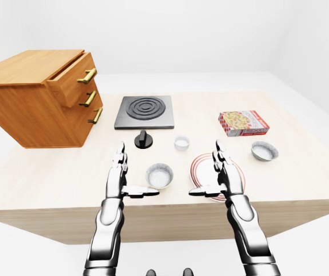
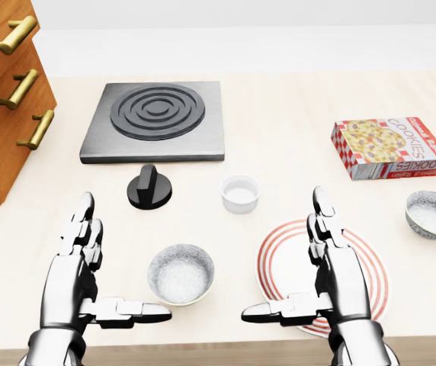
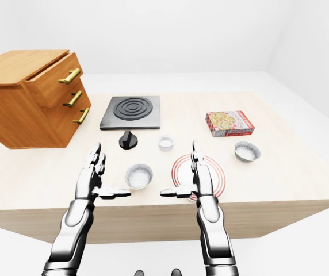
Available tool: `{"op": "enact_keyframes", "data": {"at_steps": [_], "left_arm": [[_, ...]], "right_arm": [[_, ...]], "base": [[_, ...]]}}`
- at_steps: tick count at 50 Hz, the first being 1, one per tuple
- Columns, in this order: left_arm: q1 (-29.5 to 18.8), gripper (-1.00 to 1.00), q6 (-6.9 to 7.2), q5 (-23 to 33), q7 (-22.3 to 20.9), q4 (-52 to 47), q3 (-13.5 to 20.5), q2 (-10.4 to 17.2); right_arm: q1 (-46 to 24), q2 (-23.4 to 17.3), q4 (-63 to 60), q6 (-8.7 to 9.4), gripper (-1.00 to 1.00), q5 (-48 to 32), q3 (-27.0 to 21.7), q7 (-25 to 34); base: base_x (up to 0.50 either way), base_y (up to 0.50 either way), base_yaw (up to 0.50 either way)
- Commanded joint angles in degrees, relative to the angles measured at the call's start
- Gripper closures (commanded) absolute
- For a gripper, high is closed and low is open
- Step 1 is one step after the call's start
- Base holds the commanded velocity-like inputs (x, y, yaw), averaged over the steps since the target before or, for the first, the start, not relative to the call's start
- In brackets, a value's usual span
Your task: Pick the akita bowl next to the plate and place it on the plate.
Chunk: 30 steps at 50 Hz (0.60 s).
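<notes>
A white plate [image 2: 375,276] with red rings lies near the table's bottom edge in the head view. Just left of it stands a speckled grey-white akita bowl [image 2: 181,273]. A second, similar bowl [image 2: 433,214] stands apart to the plate's right. My left hand [image 2: 124,261] is open, left of the near bowl, with its thumb pointing at the bowl's lower rim. My right hand [image 2: 283,255] is open above the plate and hides part of it. Neither hand touches a bowl.
A small white ramekin [image 2: 240,193] and a black knob [image 2: 149,187] sit above the bowl. Higher up are a dark stove plate [image 2: 155,120], a cookie box [image 2: 390,147] at the right and a wooden drawer cabinet [image 1: 35,98] at the left.
</notes>
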Motion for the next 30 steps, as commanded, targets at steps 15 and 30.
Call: {"op": "enact_keyframes", "data": {"at_steps": [15,30], "left_arm": [[-0.53,-1.00,4.25,19.88,-14.92,-16.94,-2.52,3.54],[-4.97,-1.00,4.25,29.46,-29.58,-38.69,-0.34,5.04]], "right_arm": [[1.03,-1.89,-21.31,2.08,-1.00,-5.34,-2.41,9.54],[-6.42,-5.96,-41.42,2.08,-1.00,-4.05,-9.60,15.25]], "base": [[0.00,0.00,0.00],[0.00,0.00,0.00]]}}
